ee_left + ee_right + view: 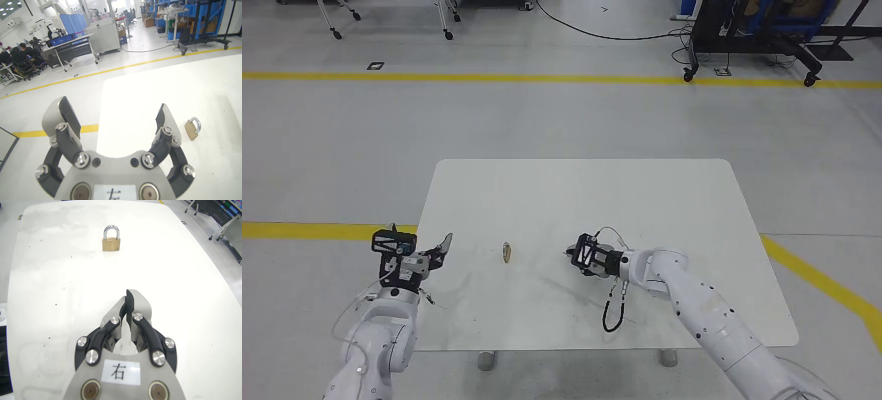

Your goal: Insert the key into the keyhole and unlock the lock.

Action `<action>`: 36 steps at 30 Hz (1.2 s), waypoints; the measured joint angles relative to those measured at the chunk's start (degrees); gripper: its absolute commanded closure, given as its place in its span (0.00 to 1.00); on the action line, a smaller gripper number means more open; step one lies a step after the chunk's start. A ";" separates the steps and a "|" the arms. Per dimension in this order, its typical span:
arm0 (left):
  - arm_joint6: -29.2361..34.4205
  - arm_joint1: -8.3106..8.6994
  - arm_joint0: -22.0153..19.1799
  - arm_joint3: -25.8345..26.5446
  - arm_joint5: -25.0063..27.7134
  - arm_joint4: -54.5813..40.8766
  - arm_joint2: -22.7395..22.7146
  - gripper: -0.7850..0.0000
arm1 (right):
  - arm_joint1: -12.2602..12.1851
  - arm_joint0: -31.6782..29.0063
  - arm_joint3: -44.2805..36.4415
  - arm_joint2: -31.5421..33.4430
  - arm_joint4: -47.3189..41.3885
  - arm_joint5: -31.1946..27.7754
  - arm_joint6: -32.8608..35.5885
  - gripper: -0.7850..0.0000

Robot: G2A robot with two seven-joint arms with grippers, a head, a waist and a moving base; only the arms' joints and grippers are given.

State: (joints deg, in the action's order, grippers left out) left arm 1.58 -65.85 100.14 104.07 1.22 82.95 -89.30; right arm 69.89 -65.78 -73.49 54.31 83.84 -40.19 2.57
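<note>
A: Status? Where's the padlock (506, 252)?

B: On the white table (642, 190), about midway between the front and back edges, between the two arms and touching neither. Shackle looks seated in the brass body on both legs, so I'd judge it locked.

A: Grippers?

B: The left gripper (113, 106) is released, jaws spread wide w/ nothing between them. It hangs over the table's left edge w/ the padlock off to one side, near but apart. The right gripper (127, 296) is clenched, pads pressed together, and points straight at the padlock's flat face w/ bare table between.

A: Is the key in it?

B: Can't tell. Pads are tight enough for smth thin, but I can't make out metal there.

A: Keyhole?

B: Hidden; prob on the end opposite the shackle.

A: So progress?

B: Early, imo. Nothing inserted, nothing turned, padlock not held. What's left: steady the body (prob a job for the left gripper), bring the keyhole round to face the right one, line up, insert, twist, shackle pops. Basically all the real work's ahead.
</note>
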 measured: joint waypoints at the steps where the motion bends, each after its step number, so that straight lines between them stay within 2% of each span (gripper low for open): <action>1: 0.62 0.02 -0.04 0.41 1.06 0.85 0.68 0.00 | 0.03 0.30 0.54 -0.15 -0.23 -0.78 -0.97 1.00; 6: 4.68 0.30 -2.16 2.00 11.32 1.61 3.58 0.00 | 0.34 2.51 4.75 -1.05 -1.75 -5.60 -8.48 1.00; 10: 8.36 0.21 -5.14 2.46 14.90 1.79 5.97 0.00 | 0.66 4.40 9.00 -1.54 -2.86 -8.18 -15.06 1.00; 15: 12.37 -0.11 -8.71 3.64 15.60 3.68 9.89 0.00 | 1.22 6.78 14.69 -2.34 -3.28 -8.85 -21.76 1.00; 20: 15.39 -0.50 -12.10 3.26 15.71 9.05 14.80 0.00 | 1.93 8.94 19.25 -3.71 -2.89 -8.83 -24.65 1.00; 27: 18.40 -1.58 -18.50 -1.03 15.04 19.43 23.91 0.00 | 3.10 11.36 23.69 -5.89 -2.36 -7.71 -26.88 1.00; 36: 22.47 -3.41 -25.07 -7.55 12.29 21.85 30.56 0.00 | 3.74 12.54 27.21 -6.13 -2.85 -4.89 -30.66 1.00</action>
State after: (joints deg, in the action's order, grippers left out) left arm 24.05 -69.26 75.08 96.52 13.51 104.80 -58.74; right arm 73.64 -53.25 -46.28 48.18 80.99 -45.08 -28.09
